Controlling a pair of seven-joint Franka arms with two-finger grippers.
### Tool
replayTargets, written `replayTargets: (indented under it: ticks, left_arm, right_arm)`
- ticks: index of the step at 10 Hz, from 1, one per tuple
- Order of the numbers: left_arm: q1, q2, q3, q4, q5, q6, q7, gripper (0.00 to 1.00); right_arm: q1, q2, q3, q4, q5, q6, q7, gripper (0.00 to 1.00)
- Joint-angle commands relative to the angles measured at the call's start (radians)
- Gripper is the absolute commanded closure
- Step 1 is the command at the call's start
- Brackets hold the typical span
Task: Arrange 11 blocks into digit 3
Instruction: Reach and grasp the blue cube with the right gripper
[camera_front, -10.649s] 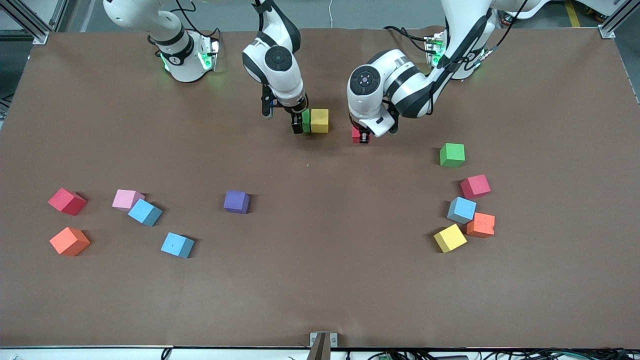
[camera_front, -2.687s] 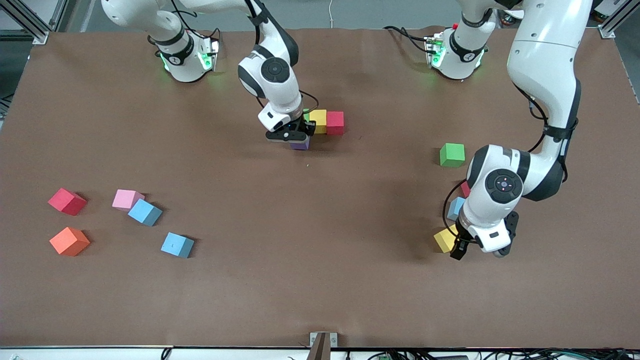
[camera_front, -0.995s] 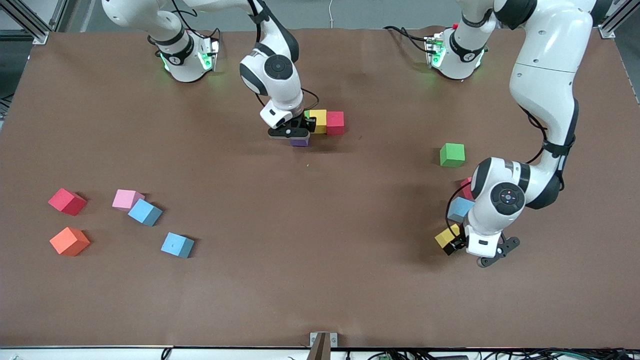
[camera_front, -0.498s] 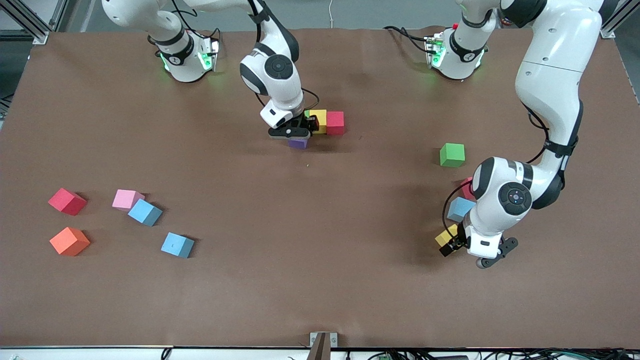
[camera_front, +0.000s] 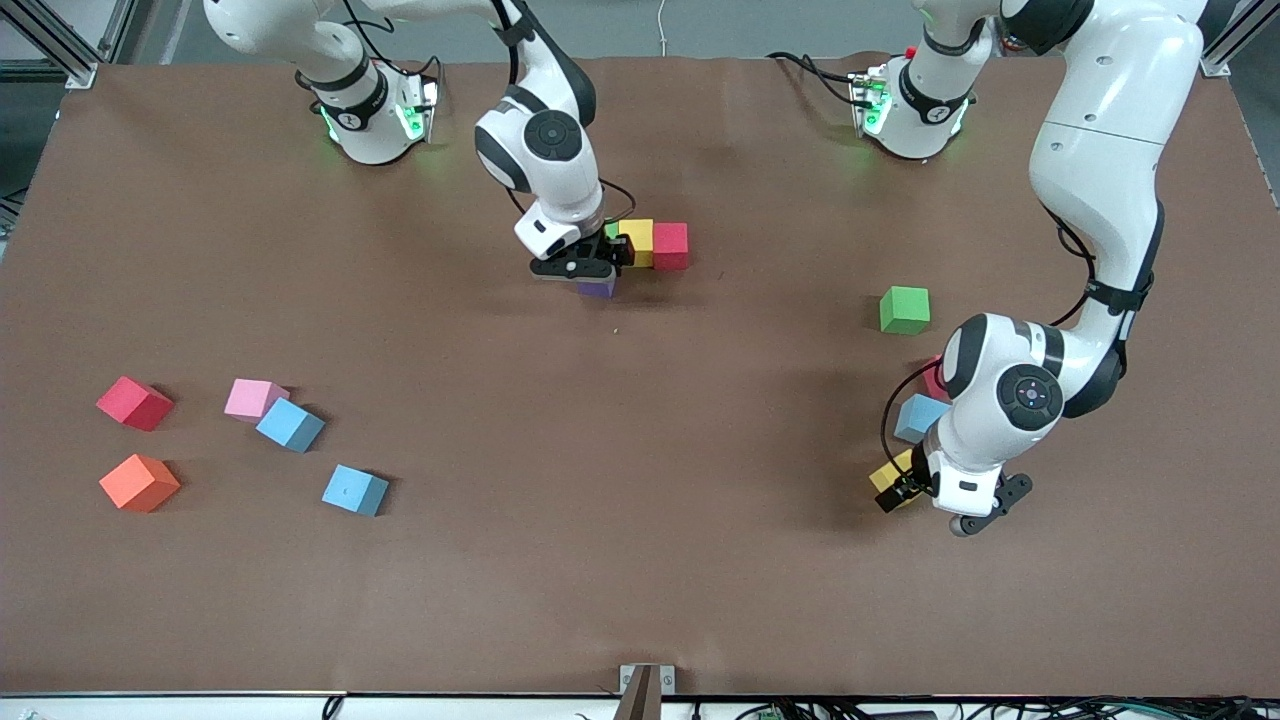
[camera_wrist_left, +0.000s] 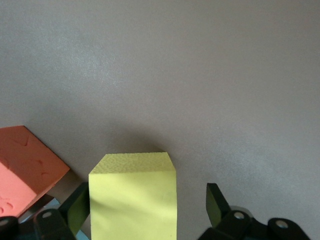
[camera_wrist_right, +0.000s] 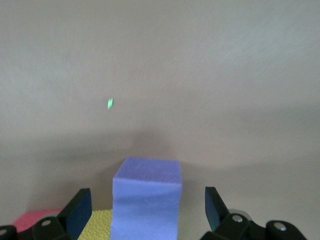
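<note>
A short row of blocks stands mid-table: green (camera_front: 611, 230), mostly hidden by the right hand, yellow (camera_front: 638, 242) and red (camera_front: 670, 245). A purple block (camera_front: 598, 288) (camera_wrist_right: 146, 192) rests on the table against that row, nearer to the front camera. My right gripper (camera_front: 592, 272) (camera_wrist_right: 146, 207) straddles it, open, with a gap on each side. Toward the left arm's end, my left gripper (camera_front: 905, 486) (camera_wrist_left: 147, 207) is open around a loose yellow block (camera_front: 890, 474) (camera_wrist_left: 134, 195). One finger sits close to its side and the other stands off.
Beside the loose yellow block are a light blue block (camera_front: 916, 416), a partly hidden red one (camera_front: 933, 380), an orange one (camera_wrist_left: 25, 165) and a green one (camera_front: 904, 309). Toward the right arm's end lie red (camera_front: 134, 403), pink (camera_front: 252, 397), orange (camera_front: 139, 482) and two light blue blocks (camera_front: 290, 425) (camera_front: 354, 489).
My right gripper has placed the purple block against the row. My left gripper has moved over to the loose yellow block and opened.
</note>
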Motion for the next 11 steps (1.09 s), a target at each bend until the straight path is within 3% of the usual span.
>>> replayTargets:
  ticks: [1,3,4,6,8,10,11]
  left_arm:
    - [-0.001,-0.007,-0.005,-0.015,-0.003,-0.017,0.02,0.0]
    - [0.0,-0.007,-0.005,-0.017,-0.003,-0.017,0.022,0.01]
    - [0.0,-0.007,-0.005,-0.017,-0.003,-0.017,0.022,0.03]
    - [0.003,-0.008,-0.001,-0.015,-0.003,-0.017,0.022,0.05]
    - [0.005,-0.005,0.0,-0.017,-0.002,-0.017,0.025,0.06]
    - [0.006,-0.007,0.002,-0.017,-0.002,-0.017,0.026,0.09]
    - [0.005,-0.007,0.003,-0.017,-0.002,-0.017,0.026,0.13]
  right_arm:
    - [-0.017,-0.071,-0.101,0.028,-0.012,-0.115,0.016,0.0]
    - [-0.075,-0.059,-0.23,0.077,-0.014,-0.121,-0.039,0.0]
    - [-0.156,-0.024,-0.255,0.135,-0.014,-0.126,-0.138,0.0]
    - [-0.346,0.055,-0.255,0.228,-0.014,-0.125,-0.314,0.0]
    - [-0.486,0.211,-0.25,0.375,-0.003,-0.114,-0.427,0.0]
    - [-0.544,0.353,-0.246,0.52,0.012,-0.115,-0.438,0.0]
    - [-0.552,0.369,-0.246,0.545,0.047,-0.114,-0.441,0.0]
